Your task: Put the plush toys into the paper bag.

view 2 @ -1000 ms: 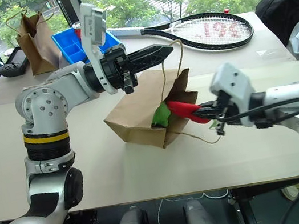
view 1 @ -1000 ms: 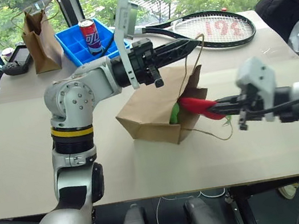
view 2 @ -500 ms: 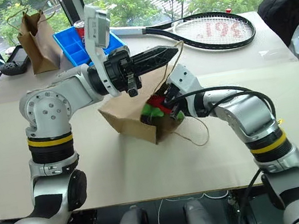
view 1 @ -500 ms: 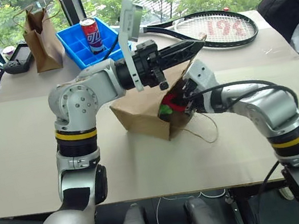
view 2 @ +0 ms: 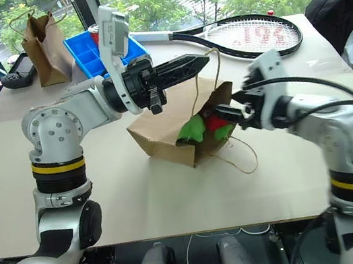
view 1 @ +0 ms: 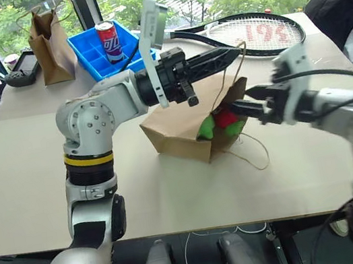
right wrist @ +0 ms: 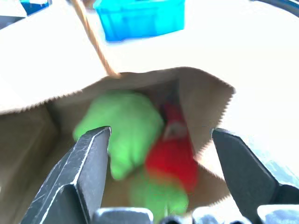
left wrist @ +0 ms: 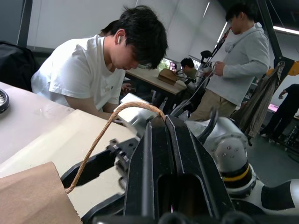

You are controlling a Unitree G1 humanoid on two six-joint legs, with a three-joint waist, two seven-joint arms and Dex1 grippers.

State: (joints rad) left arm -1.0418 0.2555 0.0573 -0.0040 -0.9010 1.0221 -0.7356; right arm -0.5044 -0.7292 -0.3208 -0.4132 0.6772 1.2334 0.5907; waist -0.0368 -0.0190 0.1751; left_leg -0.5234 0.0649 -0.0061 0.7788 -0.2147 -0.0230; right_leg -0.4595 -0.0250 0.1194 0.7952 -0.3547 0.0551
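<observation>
Both plush toys lie in the mouth of the paper bag (view 1: 179,128).
Left gripper (view 1: 238,46) clamps the bag's handle (left wrist: 107,128), fingers together; the right wrist view shows the right gripper (right wrist: 163,154) spread empty before green plush (right wrist: 124,128) and red chili (right wrist: 173,156).

matt kraft paper bag (view 1: 175,132), fuzzy plush toys (right wrist: 140,144)

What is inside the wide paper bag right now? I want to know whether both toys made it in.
Both sit in the bag's mouth: the green plush and the red chili. The bag's depths are hidden.
</observation>
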